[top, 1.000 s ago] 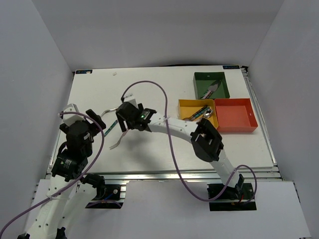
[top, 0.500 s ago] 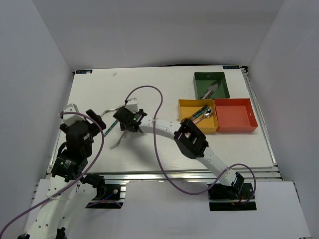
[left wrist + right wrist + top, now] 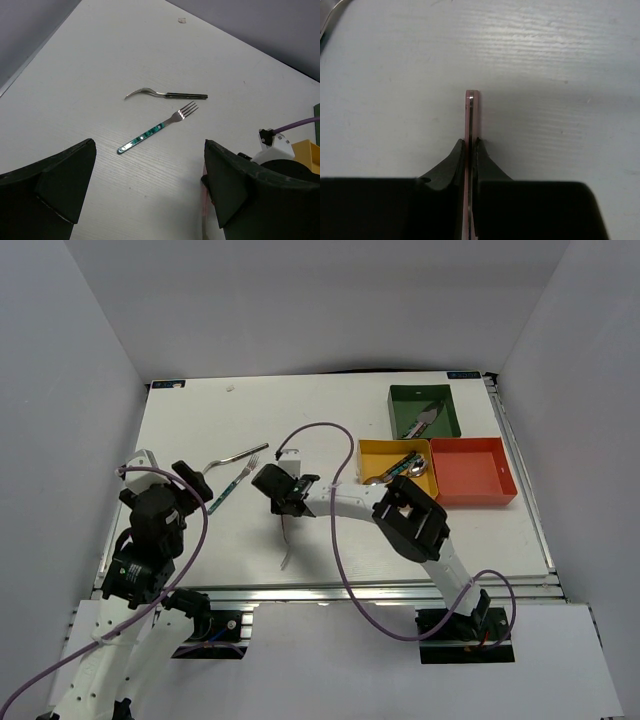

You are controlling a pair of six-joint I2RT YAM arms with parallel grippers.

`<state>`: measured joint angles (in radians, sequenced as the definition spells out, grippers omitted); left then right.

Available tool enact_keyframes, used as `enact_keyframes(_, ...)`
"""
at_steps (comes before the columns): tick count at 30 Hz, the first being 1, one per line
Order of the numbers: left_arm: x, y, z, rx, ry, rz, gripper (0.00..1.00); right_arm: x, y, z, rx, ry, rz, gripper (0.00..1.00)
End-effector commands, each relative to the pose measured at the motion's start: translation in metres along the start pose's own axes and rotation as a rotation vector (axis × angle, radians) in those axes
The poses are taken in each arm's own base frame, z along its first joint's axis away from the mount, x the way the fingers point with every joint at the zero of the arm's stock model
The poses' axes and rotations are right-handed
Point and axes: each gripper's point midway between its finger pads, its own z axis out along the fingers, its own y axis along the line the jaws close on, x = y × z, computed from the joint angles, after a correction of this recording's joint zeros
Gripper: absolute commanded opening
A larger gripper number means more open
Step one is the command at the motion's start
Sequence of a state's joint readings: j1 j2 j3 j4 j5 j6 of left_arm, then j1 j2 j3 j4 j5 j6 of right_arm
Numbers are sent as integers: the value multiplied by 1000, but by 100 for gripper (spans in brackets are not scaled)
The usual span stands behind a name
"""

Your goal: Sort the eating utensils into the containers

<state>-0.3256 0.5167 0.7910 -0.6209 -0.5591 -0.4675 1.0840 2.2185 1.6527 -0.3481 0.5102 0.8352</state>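
- Your right gripper (image 3: 470, 143) is clamped tight on the pink utensil (image 3: 471, 112), pinching the handle edge-on. The handle's end pokes out just past the fingertips. The piece hangs over the middle of the table (image 3: 200, 420), toward the near edge.
- I cannot tell whether its metal end is fork, knife or spoon, so check that before you choose a tray.
- The trays sit by the right edge. The green tray (image 3: 396, 410) is nearest the far-right corner and holds a broad, blade-like piece. The yellow tray (image 3: 366, 462) and red tray (image 3: 470, 472) sit side by side nearer you. Yellow holds a few utensils; red shows none.
- Carry high enough for the dangling end to pass over the tray walls. Then line the utensil up with the tray's long side and release low.
- Move smoothly, because a swing could twist so thin a grip loose.
- Your left gripper (image 3: 149, 150) is wide open and holds nothing, near the left edge. The teal fork (image 3: 157, 128) and black-handled piece (image 3: 170, 94) lie ahead of it.
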Motion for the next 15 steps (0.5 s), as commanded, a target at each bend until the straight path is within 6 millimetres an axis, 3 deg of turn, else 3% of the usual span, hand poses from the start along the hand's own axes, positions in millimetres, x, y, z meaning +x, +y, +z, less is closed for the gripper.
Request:
enact_keyframes(1,-4,-3,-2,19,-10,-2,98,-2,25,-22,-200,44,-12,0)
enact_keyframes(2,-4,-3,-3,19,-10,-4,98,-20,42,-48,-312,24,-18,0)
enact_keyframes(3,-6,-2,-4,20,-16,-8,98,-42,49,-59,-383,-28,-18,0)
enact_keyframes(4,-7,-2,-5,23,-22,-14,98,-51,43,-67,-418,-57,-98,0)
enact_keyframes(5,-6,-2,-6,25,-23,-13,98,-74,48,-97,-509,-99,-132,0)
enact_keyframes(7,-10,-2,-9,33,-38,-25,98,-108,13,-104,-489,-156,-239,0)
enact_keyframes(8,-10,-2,-9,35,-39,-25,98,-138,-20,-113,-459,-203,-241,0)
enact_keyframes(10,-11,-2,-10,41,-44,-29,98,-160,-72,-114,-369,-222,-298,0)
enact_keyframes(11,-10,-3,-10,48,-41,-26,98,-187,-117,-119,-324,-256,-268,0)
enact_keyframes(13,-11,-5,-10,58,-40,-25,98,-203,-171,-120,-220,-253,-266,0)
enact_keyframes(14,-10,-5,-10,59,-39,-22,98,-228,-230,-122,-59,-294,-249,0)
enact_keyframes(15,-9,-6,-9,62,-34,-19,98,-239,-283,-123,59,-291,-248,0)
